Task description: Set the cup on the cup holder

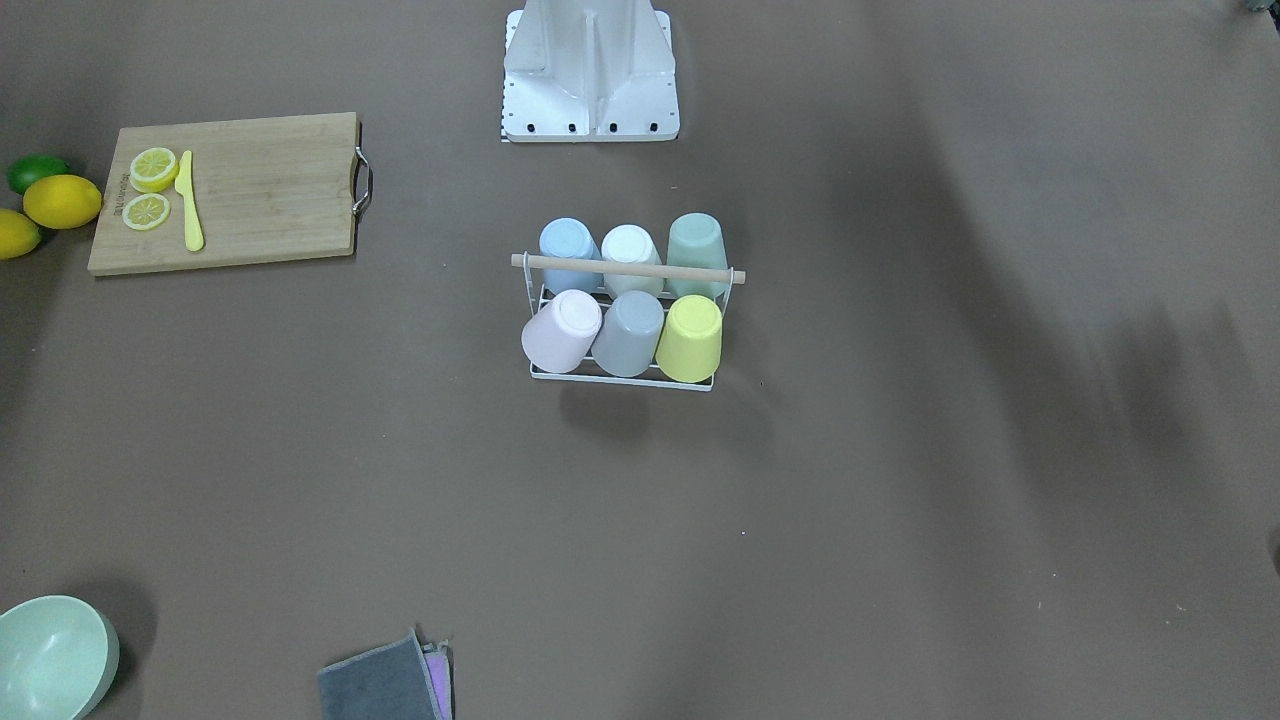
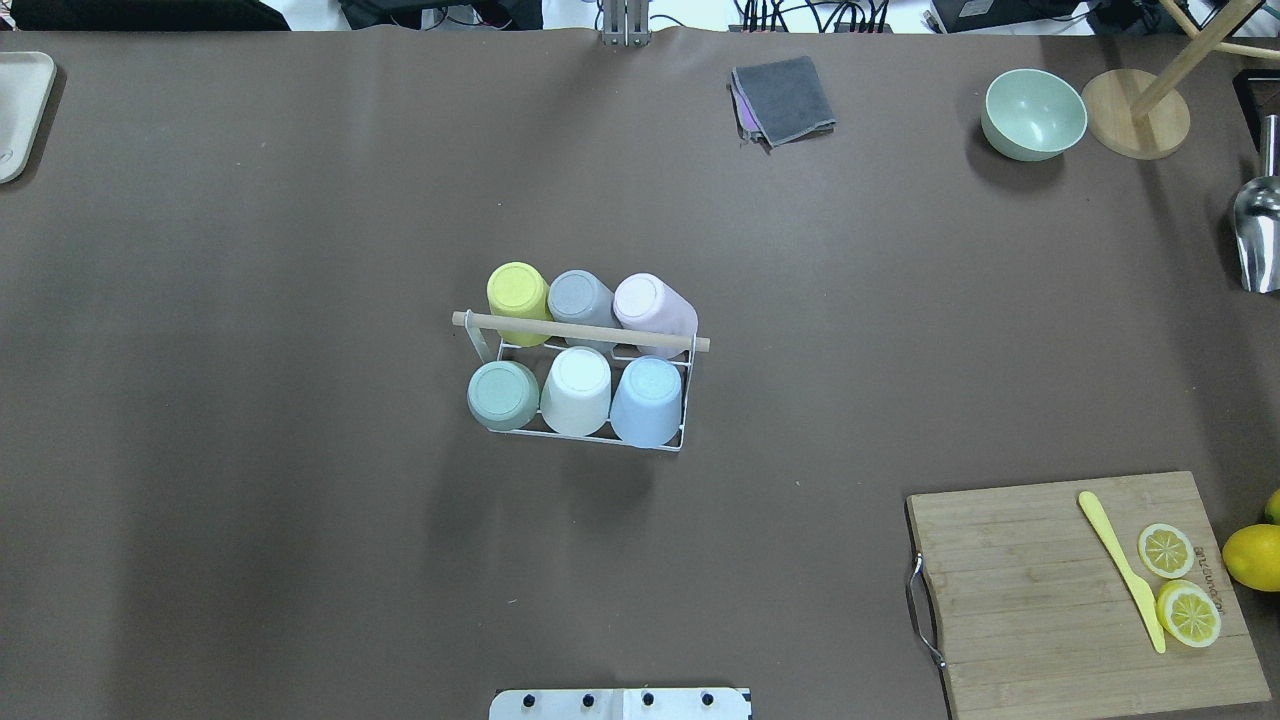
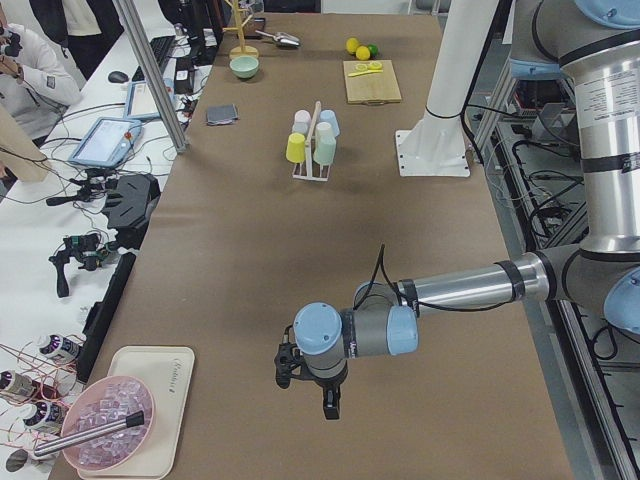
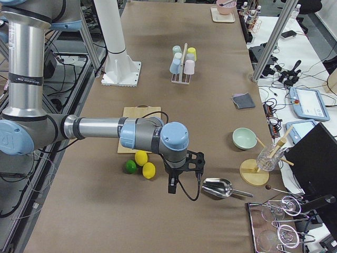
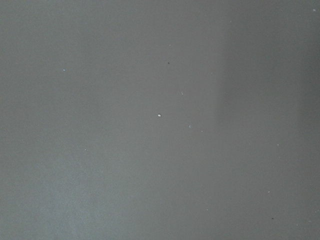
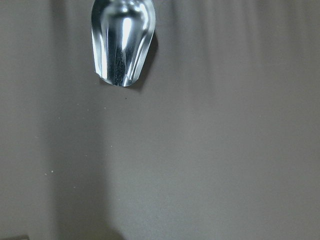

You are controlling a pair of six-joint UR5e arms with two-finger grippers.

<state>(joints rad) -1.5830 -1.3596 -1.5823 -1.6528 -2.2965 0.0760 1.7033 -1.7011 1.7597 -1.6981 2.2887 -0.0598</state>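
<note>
left claw (image 3: 306,388) low over brown tabletop (image 2: 300,250), apart or together impossible to tell; right claw (image 4: 184,173) equally unreadable, just beside shiny metal scoop (image 4: 217,187). at mid-tabletop, white wire cup holder with pale wooden rod handle (image 2: 580,331), carrying 6 upturned pastel plastic cups (image 2: 577,390), 2 rows of 3.

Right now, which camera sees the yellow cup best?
The front-facing camera: the yellow cup sits in the near row, clear to see. Overhead, the wooden rod hides part of it. Side cameras show it small and far. Wrist cameras miss it.
</note>
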